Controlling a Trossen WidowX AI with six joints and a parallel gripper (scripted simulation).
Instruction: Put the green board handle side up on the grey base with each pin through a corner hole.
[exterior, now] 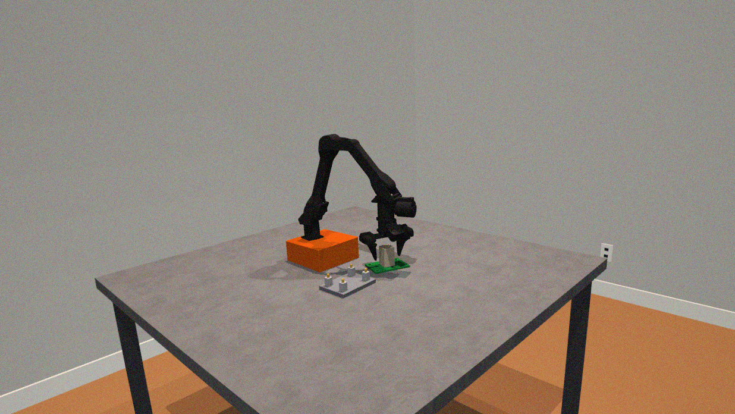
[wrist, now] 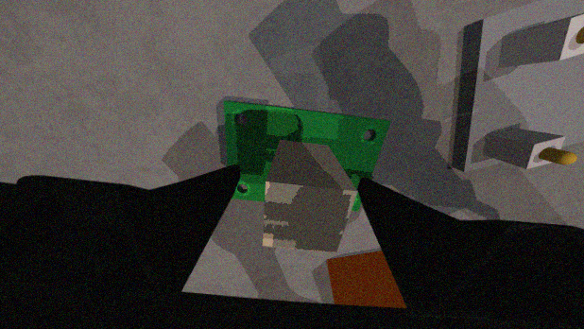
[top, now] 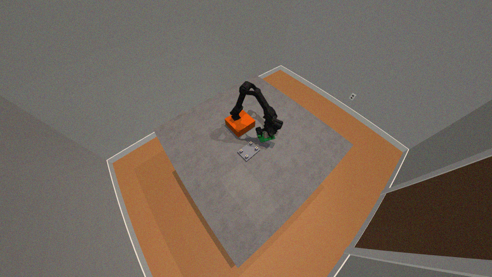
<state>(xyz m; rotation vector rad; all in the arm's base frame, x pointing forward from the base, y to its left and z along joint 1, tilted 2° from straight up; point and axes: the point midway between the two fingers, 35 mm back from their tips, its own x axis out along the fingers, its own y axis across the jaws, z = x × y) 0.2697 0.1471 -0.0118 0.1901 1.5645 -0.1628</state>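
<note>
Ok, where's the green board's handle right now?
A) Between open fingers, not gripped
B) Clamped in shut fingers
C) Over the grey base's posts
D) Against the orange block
A: the gripper stands open, fingers either side of the handle, with a gap showing.

From my end: table [top: 220, 192] [exterior: 329, 329] top has a mottled, stone-like look, matt, dark plain edge toward the near corner. Board [top: 266, 139] [exterior: 374, 267] [wrist: 331, 124] reads as smooth plastic, low sheen. Handle [top: 265, 135] [exterior: 386, 256] [wrist: 304, 213] flat-faced, matt. Pins [exterior: 342, 281] [wrist: 559, 156] look like metal, smooth, rounded tips. Base [top: 247, 152] [exterior: 343, 292] [wrist: 534, 101] smooth, dull. Gripper [top: 265, 132] [exterior: 388, 258] [wrist: 300, 177] matt black, material unclear. Orange block [top: 245, 120] [exterior: 321, 254] [wrist: 364, 279] under the arm: flat-sided, smooth, painted look.
</note>
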